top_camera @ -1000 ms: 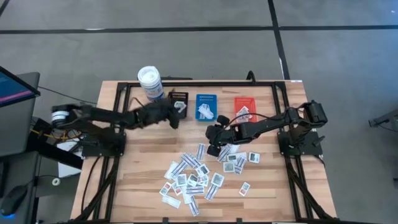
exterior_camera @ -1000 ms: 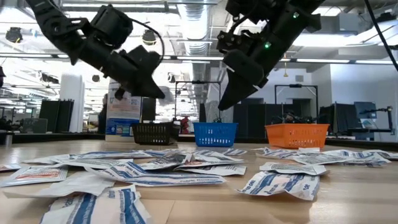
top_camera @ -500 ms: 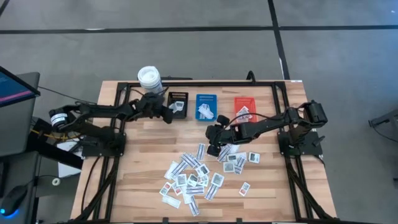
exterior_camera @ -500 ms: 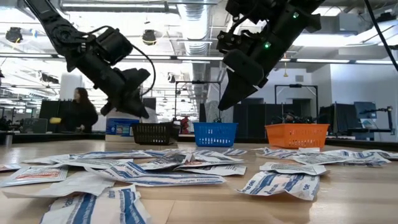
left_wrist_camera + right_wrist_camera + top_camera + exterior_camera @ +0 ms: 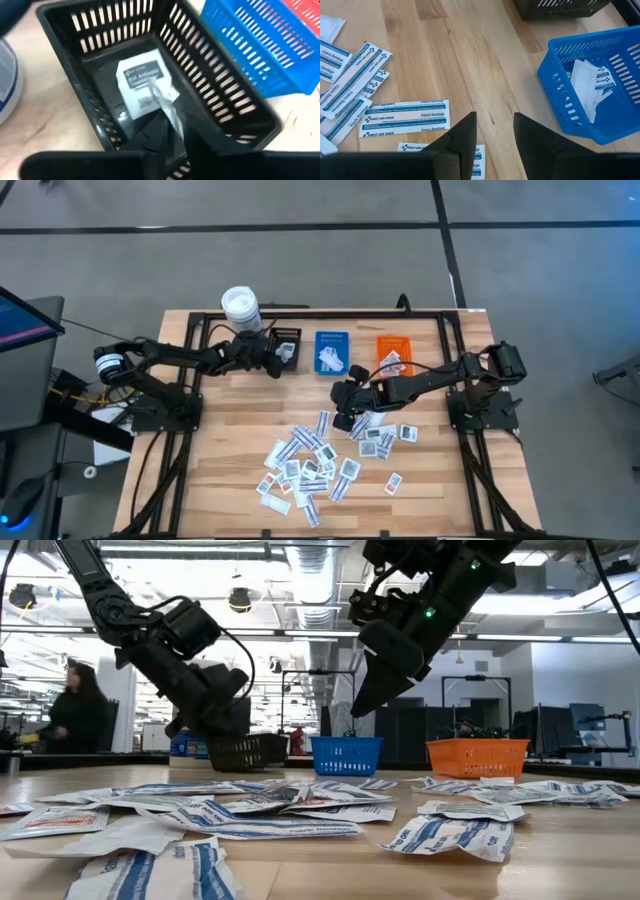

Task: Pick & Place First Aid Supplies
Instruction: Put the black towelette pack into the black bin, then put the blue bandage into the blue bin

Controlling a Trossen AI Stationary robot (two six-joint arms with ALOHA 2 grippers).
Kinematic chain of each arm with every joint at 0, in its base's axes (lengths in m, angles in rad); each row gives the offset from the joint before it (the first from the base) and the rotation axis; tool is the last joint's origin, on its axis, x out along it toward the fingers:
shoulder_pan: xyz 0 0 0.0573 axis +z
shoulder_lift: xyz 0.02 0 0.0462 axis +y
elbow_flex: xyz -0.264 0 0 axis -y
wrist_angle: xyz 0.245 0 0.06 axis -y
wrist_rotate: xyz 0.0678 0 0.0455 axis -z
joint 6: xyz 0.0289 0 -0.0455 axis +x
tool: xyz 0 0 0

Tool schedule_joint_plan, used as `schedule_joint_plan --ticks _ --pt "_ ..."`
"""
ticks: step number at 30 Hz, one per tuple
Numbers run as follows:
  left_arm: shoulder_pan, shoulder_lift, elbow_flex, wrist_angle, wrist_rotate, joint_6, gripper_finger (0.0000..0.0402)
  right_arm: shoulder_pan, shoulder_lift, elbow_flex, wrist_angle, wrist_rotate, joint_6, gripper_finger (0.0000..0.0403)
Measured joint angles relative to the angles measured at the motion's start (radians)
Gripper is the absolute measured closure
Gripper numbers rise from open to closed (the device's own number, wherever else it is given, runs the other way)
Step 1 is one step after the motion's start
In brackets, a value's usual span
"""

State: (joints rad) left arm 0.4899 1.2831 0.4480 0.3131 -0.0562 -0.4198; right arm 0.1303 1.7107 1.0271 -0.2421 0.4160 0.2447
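Note:
Several white first aid packets (image 5: 310, 465) lie scattered on the wooden table's near half. At the far side stand a black tray (image 5: 287, 345), a blue tray (image 5: 331, 350) and an orange tray (image 5: 393, 352). My left gripper (image 5: 174, 127) reaches into the black tray (image 5: 215, 95), slanting down, with a white packet (image 5: 167, 107) standing between its fingers. Another packet (image 5: 142, 80) lies flat on that tray's floor. My right gripper (image 5: 494, 116) hangs open above bare wood between the blue tray (image 5: 590, 100) and the packets, holding nothing. My left gripper has the near end of a thin white packet (image 5: 175, 122) between its two fingers, which slant down into the black tray from the table's left. The packet's far end points at the tray's floor. Whether the fingers touch it I cannot tell.
A white round canister (image 5: 241, 308) stands at the far left beside the black tray. The blue tray holds packets (image 5: 587, 80), and so does the orange one. Long bandage packets (image 5: 405, 117) lie just below my right gripper. A person shows in the room behind the table (image 5: 75, 710).
My left gripper has sunk from well above the table down into the black tray's mouth, moving a little toward the far edge and tipping as its arm swung. My right arm has kept still. The person in the background has walked to the left.

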Motion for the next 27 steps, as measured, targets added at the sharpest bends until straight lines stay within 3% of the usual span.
schedule_joint_plan --ticks 8,13,23,27 --pt "-0.042 0.000 0.000 0.208 0.036 0.022 0.0320 0.000 0.000 0.000 0.000 0.000 0.000 0.0280" --pt "-0.120 -0.001 0.000 0.306 0.111 0.022 0.0323 0.000 0.000 0.000 0.003 0.000 0.000 0.0280" --pt "-0.452 -0.001 0.000 0.304 0.136 0.021 0.0323 -0.001 0.000 0.000 0.004 0.000 0.000 0.0280" --pt "-0.585 -0.001 0.000 0.304 0.084 0.008 0.0323 -0.001 0.000 0.000 0.004 0.000 0.000 0.0280"
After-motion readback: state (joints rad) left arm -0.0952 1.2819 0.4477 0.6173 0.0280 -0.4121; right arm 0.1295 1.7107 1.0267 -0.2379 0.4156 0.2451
